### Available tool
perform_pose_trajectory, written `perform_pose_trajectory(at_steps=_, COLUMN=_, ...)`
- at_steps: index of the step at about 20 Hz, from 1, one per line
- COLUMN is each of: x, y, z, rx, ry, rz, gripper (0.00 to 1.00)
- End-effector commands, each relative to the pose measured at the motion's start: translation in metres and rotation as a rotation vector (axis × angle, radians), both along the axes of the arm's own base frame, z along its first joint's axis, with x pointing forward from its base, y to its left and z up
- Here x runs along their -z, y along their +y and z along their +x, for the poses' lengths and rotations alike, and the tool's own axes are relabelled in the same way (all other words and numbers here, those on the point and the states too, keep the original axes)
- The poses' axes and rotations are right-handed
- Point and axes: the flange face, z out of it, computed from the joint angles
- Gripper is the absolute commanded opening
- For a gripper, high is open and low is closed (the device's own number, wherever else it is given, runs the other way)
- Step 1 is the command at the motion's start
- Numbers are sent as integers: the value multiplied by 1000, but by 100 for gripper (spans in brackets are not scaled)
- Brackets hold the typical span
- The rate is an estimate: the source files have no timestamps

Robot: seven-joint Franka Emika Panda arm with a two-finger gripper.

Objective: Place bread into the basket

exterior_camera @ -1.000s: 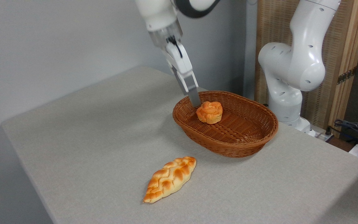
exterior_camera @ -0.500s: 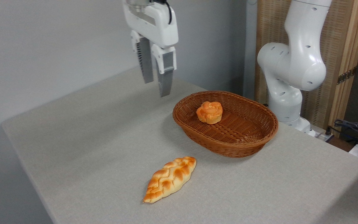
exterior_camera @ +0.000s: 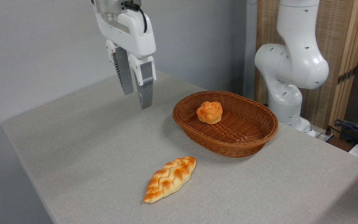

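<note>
The bun (exterior_camera: 209, 112) is sitting inside the basket (exterior_camera: 244, 146), on the woven floor near the far left wall, upright with its swirled top facing up. Nothing is touching it. The basket is resting on the table (exterior_camera: 82, 149), toward the right and near the arm's base (exterior_camera: 286, 105). The gripper (exterior_camera: 137, 99) is hanging in the air to the left of the basket, well apart from the bun and clear of the table surface. Its two fingers (exterior_camera: 145, 90) are pointing downward with a wide gap showing between them; the claw is standing fully open and is pinching nothing. A black cable (exterior_camera: 138, 12) is running along the top of the gripper's white housing. A braided loaf (exterior_camera: 169, 179) is lying flat on the table in front of the basket, apart from its near wall, its long axis running diagonally from lower left to upper right. Behind the arm a wooden panel (exterior_camera: 337, 46) is standing against the wall, and some cables (exterior_camera: 353, 127) are lying at the right edge, beyond the table.
</note>
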Motion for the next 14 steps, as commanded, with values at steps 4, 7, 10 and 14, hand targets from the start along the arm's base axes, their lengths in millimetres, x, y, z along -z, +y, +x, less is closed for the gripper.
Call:
perform_pose_trajectory(at_steps=4, x=1, y=8, z=2, rx=-19, ry=52, rz=4, gripper=100)
perform_pose_trajectory(at_steps=7, x=2, y=10, z=0, rx=-19, ry=69, rz=18, gripper=100)
perform_pose_trajectory(at_steps=10, x=1, y=11, z=0, rx=-18, ry=65, rz=27, gripper=100)
perform_pose_trajectory(at_steps=14, x=0, y=11, z=2, rx=-21, ry=53, rz=27, gripper=100)
